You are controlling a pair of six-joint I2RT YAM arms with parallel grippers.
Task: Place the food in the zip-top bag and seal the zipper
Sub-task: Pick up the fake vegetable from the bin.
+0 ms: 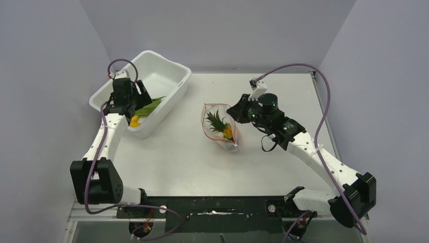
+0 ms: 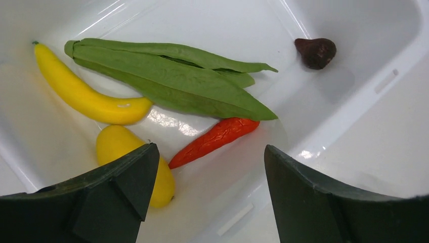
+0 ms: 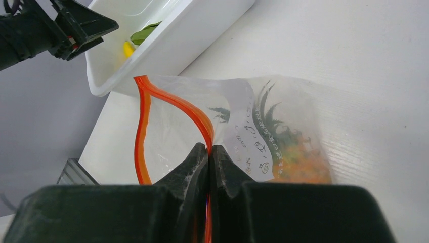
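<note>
The clear zip-top bag (image 1: pixel 221 127) lies mid-table with the orange pineapple (image 1: pixel 222 127) inside; it also shows in the right wrist view (image 3: pixel 275 134). My right gripper (image 3: pixel 209 149) is shut on the red zipper (image 3: pixel 174 104) and holds the mouth open. My left gripper (image 2: pixel 207 172) is open and empty above the white tub (image 1: pixel 167 76). Under it lie a yellow banana (image 2: pixel 81 93), green leafy pieces (image 2: pixel 172 76), a red chili (image 2: pixel 215 139), a yellow fruit (image 2: pixel 126 152) and a dark brown piece (image 2: pixel 316 52).
The tub stands at the back left by the left wall. Grey walls close the table on the left, back and right. The arm bases and cables sit along the near edge.
</note>
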